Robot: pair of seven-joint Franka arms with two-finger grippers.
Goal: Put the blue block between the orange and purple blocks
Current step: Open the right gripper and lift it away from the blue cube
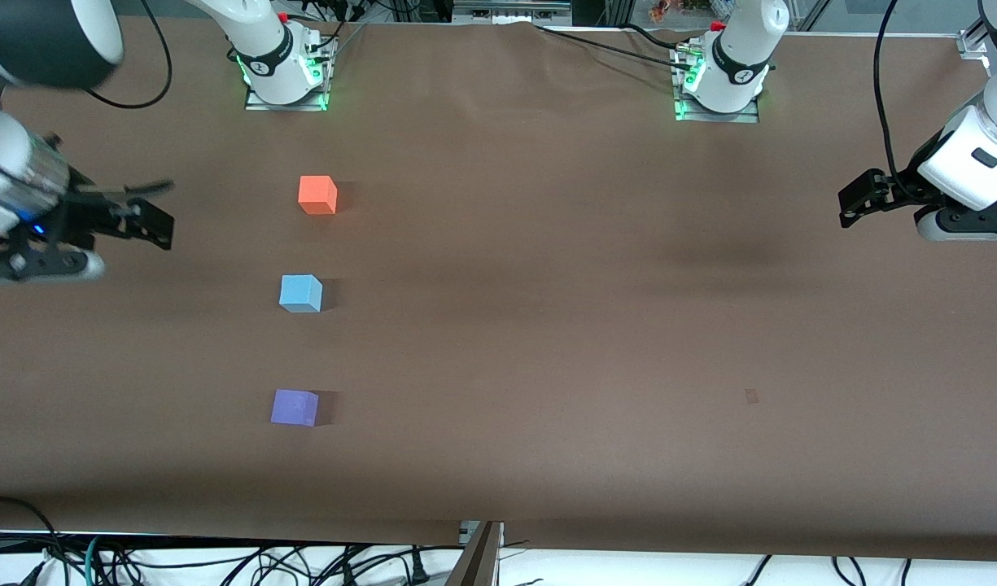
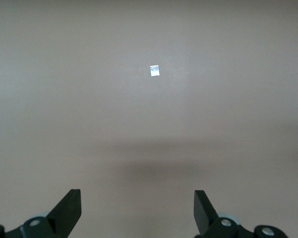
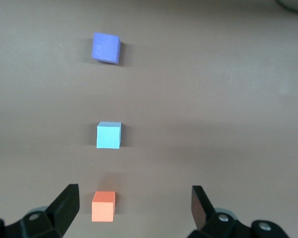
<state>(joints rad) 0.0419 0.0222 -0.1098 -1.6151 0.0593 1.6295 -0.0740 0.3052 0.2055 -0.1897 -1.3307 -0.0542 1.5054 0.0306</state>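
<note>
I've got three cubes in a line on the brown table (image 1: 547, 325), toward the right arm's end. The orange block (image 1: 317, 194) is the one farthest from the front camera, the purple block (image 1: 294, 407) the nearest, and the blue block (image 1: 300, 293) sits between them, at six o'clock from the orange and twelve o'clock from the purple, well apart from both. All three rest flat and nothing touches them.

My right gripper (image 1: 144, 213) hangs over the table edge at about nine o'clock from the orange block, jaws spread wide and holding nothing; its wrist view shows the same row of blue block (image 3: 109, 135), orange block (image 3: 103, 206) and purple block (image 3: 106, 47) between the fingertips.

My left gripper (image 1: 860, 199) waits over the left arm's end of the table, jaws wide apart and empty, with only a small pale mark (image 2: 154, 71) on the cloth below it.
</note>
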